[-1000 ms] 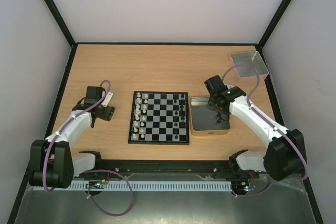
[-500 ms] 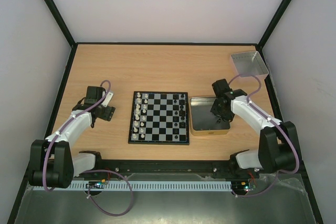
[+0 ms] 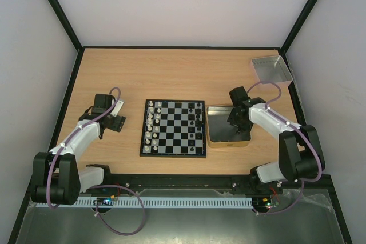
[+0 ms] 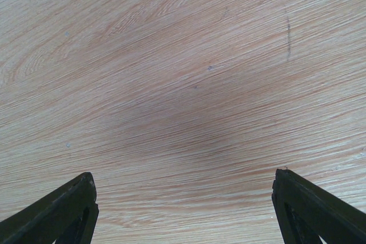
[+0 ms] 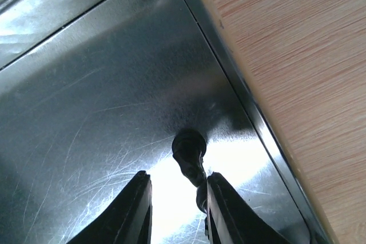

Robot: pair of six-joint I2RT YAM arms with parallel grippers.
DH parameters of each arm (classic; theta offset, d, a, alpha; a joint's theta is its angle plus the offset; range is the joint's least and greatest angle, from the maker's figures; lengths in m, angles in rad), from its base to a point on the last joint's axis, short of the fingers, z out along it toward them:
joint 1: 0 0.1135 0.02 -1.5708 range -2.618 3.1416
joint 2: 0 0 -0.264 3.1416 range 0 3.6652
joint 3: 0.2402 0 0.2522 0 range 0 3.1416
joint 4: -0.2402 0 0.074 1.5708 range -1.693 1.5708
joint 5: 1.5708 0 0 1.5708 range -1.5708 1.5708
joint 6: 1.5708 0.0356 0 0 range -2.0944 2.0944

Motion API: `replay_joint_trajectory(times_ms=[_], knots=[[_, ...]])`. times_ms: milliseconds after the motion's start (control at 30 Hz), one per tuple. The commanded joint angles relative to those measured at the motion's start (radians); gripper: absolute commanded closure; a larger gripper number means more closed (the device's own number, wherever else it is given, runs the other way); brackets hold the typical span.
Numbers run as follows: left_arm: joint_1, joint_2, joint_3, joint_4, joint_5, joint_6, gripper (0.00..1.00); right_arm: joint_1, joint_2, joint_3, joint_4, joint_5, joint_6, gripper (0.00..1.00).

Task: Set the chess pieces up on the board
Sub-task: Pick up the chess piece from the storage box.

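Right gripper (image 5: 177, 176) jaws are narrowly apart, not clamped. A black chess piece (image 5: 190, 155) lies between them against the right finger, on the tin (image 5: 86, 112) floor. Risk: an off-centre close squirts the piece across the slick metal. Board (image 3: 173, 128) is to its left. Left gripper (image 4: 183, 173) is wide apart, holding nothing.

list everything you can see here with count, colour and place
table: one, light wood, underneath
board: one, black and white checks, centre
white pieces: many, whitish, board's left files
black pieces: many, black, board's right edge
tin: one, gold-tan, right of board
black piece: one, black, on the tin floor
tray: one, grey, far right corner
left gripper: one, black, open over bare table
right gripper: one, black, in tin, jaws apart around black piece
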Motion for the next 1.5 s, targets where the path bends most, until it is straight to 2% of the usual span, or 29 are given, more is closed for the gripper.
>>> replay_joint_trajectory(times_ms=[0, 200, 500, 600, 900, 1100, 1233, 1467], knots=[[-0.005, 0.000, -0.011, 0.000, 0.008, -0.001, 0.16, -0.007, 0.018, -0.009, 0.022, 0.022, 0.008, 0.75], [-0.005, 0.002, -0.010, 0.001, 0.008, -0.001, 0.17, -0.014, 0.035, -0.010, 0.038, 0.034, 0.008, 0.82], [-0.005, 0.002, -0.010, 0.000, 0.010, -0.001, 0.17, -0.016, 0.077, -0.010, 0.068, 0.026, 0.012, 0.83], [-0.005, 0.001, -0.010, 0.001, 0.010, -0.001, 0.17, -0.016, 0.088, -0.007, 0.073, 0.021, 0.016, 0.87], [-0.005, 0.003, -0.012, 0.002, 0.010, -0.001, 0.17, -0.017, 0.076, 0.004, 0.062, 0.047, 0.014, 0.97], [-0.005, 0.002, -0.011, 0.003, 0.010, -0.001, 0.16, -0.002, 0.019, 0.024, 0.028, 0.079, -0.002, 0.98], [-0.006, 0.007, -0.010, 0.003, 0.008, -0.003, 0.16, 0.086, -0.030, 0.074, -0.045, 0.117, 0.002, 0.98], [-0.009, 0.011, -0.011, 0.004, -0.005, -0.003, 0.16, 0.394, -0.096, 0.166, -0.197, 0.164, 0.075, 0.98]])
